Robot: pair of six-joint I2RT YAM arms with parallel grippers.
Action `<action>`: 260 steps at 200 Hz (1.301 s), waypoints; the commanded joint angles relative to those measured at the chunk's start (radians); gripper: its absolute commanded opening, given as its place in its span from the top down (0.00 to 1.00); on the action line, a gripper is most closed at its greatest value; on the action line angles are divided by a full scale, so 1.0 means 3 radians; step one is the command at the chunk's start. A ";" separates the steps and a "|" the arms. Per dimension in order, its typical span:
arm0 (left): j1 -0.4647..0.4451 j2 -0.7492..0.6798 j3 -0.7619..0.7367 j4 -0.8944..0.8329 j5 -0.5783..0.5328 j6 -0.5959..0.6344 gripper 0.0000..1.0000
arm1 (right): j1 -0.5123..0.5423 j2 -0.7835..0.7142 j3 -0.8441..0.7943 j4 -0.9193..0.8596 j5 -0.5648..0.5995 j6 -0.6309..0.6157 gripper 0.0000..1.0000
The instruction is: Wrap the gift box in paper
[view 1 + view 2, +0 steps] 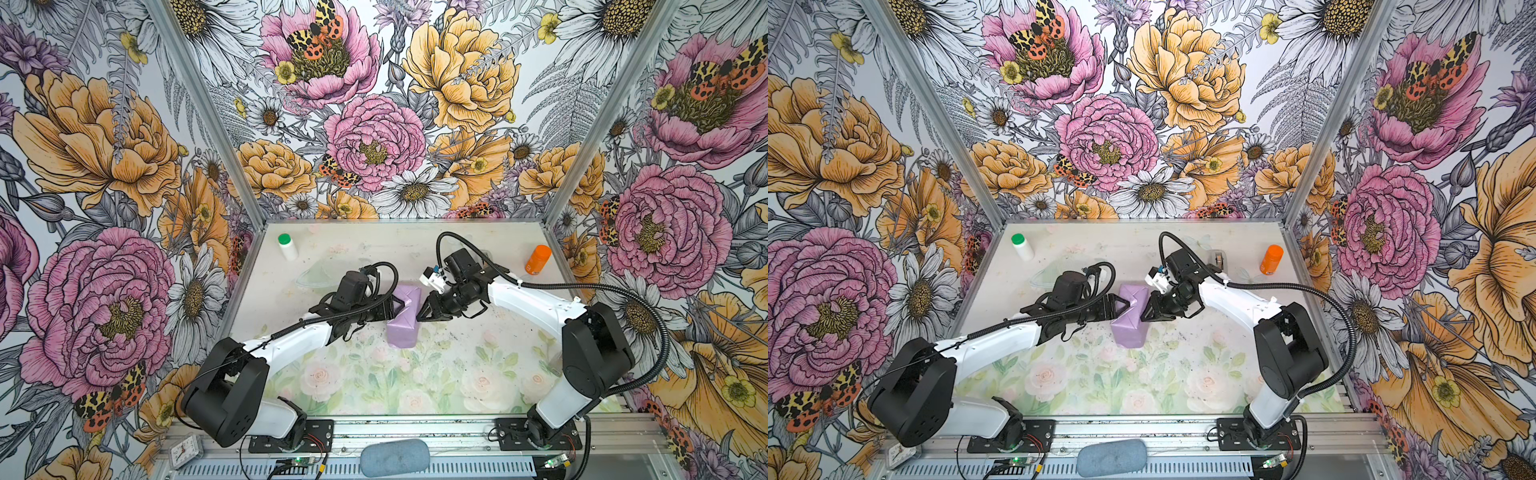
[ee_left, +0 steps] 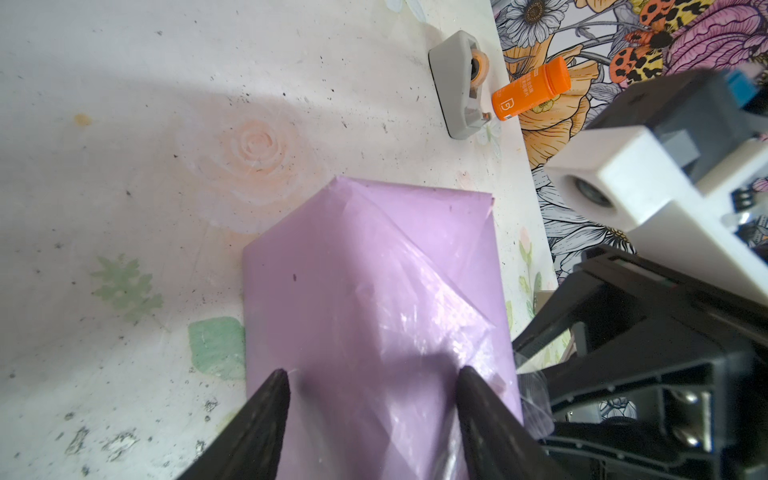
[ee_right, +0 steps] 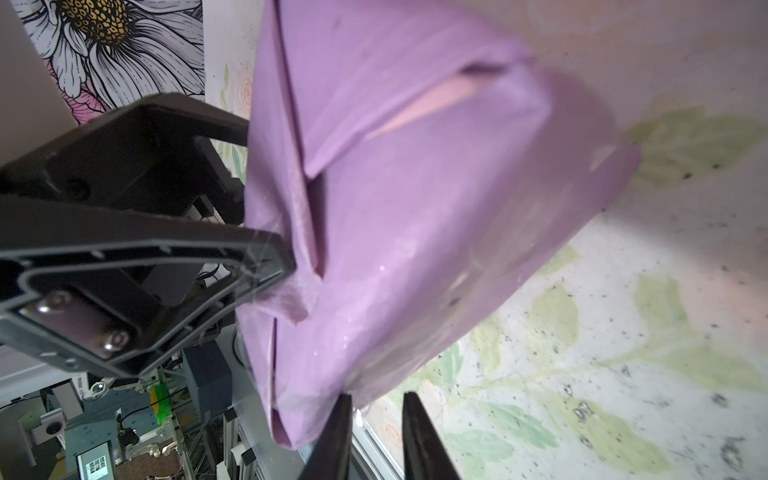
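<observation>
The paper point(image 1: 403, 322) point(image 1: 1128, 322) is a lilac sheet folded round a block in the middle of the table, with folded flaps on the end faces. The gift box is hidden inside it. My left gripper point(image 1: 394, 307) point(image 1: 1116, 305) point(image 2: 374, 372) stands open, its two fingertips set wide apart against the paper point(image 2: 374, 282) on the package's left face. From the right, my right gripper point(image 1: 420, 316) point(image 1: 1143, 314) point(image 3: 376, 399) is open by a narrow gap with nothing between its fingers. One of its fingers touches the lower edge of the paper point(image 3: 415, 208).
A grey tape dispenser point(image 2: 457, 83) point(image 1: 1219, 259) and an orange bottle point(image 1: 538, 259) point(image 1: 1271, 259) point(image 2: 532, 89) stand at the back right. A white bottle with a green cap point(image 1: 287, 246) point(image 1: 1022, 246) stands at the back left. Floral walls close in three sides.
</observation>
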 commanded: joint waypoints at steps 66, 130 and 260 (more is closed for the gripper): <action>-0.0025 -0.0026 -0.0053 -0.0047 -0.0086 0.0066 0.36 | -0.0067 -0.0066 0.0079 -0.0003 0.0250 0.0034 0.70; -0.0026 0.0005 -0.0057 -0.0037 -0.0089 0.0057 0.37 | -0.0086 -0.0201 -0.0009 -0.0003 0.0271 0.0041 0.70; -0.0036 0.0025 -0.0045 -0.0032 -0.0082 0.0048 0.37 | 0.0170 -0.0631 0.0068 0.0251 0.0664 -0.0138 0.96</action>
